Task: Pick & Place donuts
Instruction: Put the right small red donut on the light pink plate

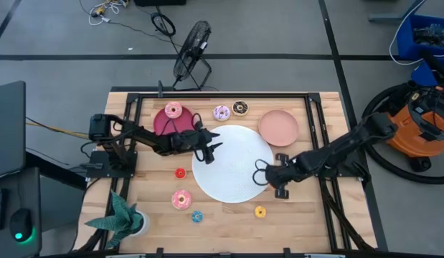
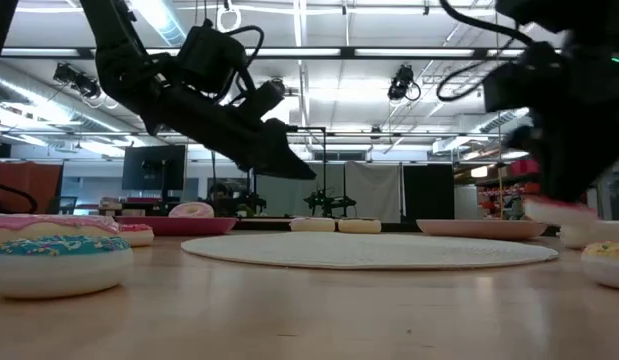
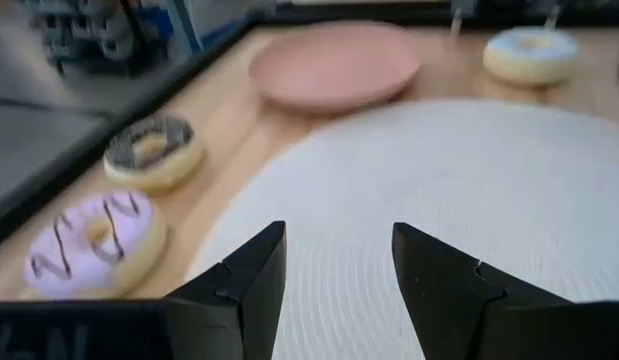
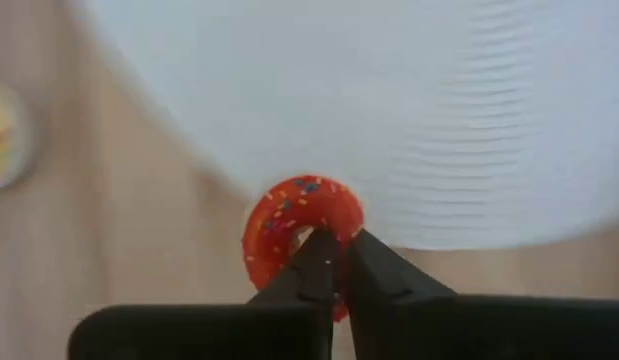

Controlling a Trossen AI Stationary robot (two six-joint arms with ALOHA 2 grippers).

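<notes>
Right claw (image 4: 334, 262) clamped on the rim of a red donut (image 4: 289, 222) beside the white disc (image 4: 409, 110). Left claw (image 3: 334, 265), fingers apart, hovers over the disc.

A grey floor (image 1: 279, 43) crossed by dark lines surrounds the wooden table (image 1: 157, 215). A black fan (image 1: 191, 54) and loose cables (image 1: 107, 8) lie on it beyond the table's far edge. An orange shop vacuum (image 1: 415, 122) and a blue bin (image 1: 422, 32) stand off to one side. From table height, long ceiling lights (image 2: 319, 55) run overhead; a monitor (image 2: 154, 170) and what may be dark curtains (image 2: 429, 192) stand far back.
</notes>
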